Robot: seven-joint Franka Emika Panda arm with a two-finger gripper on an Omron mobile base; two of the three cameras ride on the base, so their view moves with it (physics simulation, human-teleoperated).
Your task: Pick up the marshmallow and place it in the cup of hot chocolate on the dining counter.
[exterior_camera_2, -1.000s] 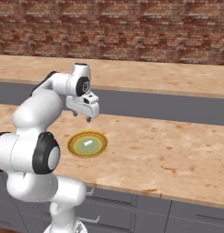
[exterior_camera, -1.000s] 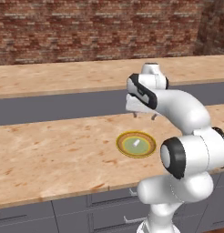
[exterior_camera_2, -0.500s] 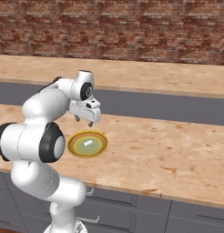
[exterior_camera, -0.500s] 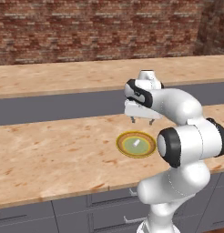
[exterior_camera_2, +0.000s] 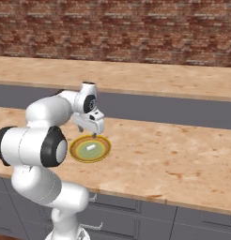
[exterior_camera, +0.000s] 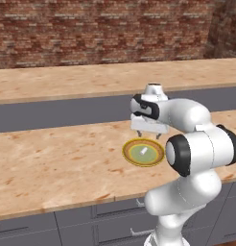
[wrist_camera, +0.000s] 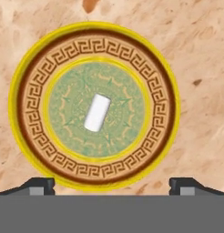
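— While I hold the rig here, what do you make of the arm?

— From my seat, the arm bends forward from the lower right of the left base view, its wrist turned down at frame centre, so the gripper [exterior_camera: 149,134] hangs over the plate [exterior_camera: 130,154]. In the right base view the gripper [exterior_camera_2: 88,133] sits left of centre, just above the plate's [exterior_camera_2: 104,152] far rim. I see the jaws standing wide apart with nothing between them; in the hand view the two dark fingertips [wrist_camera: 38,185] sit at the lower left and lower right corners, either side of the plate [wrist_camera: 166,86].

— And the marshmallow?

— I have the marshmallow [wrist_camera: 97,112] at the middle of the hand view: a small white short cylinder lying on its side, tilted a little off vertical in the frame, on the plate's pale green centre. It shows as a white fleck in the left base view [exterior_camera: 143,151] and the right [exterior_camera_2: 91,147].

— Surroundings?

— The plate has a yellow rim and a brown key-pattern band. It rests on the counter [exterior_camera: 53,158] of orange-tan wood grain with grey drawers below. Another wood-grain counter [exterior_camera: 67,81] runs behind it, before a red brick wall [exterior_camera: 91,29].
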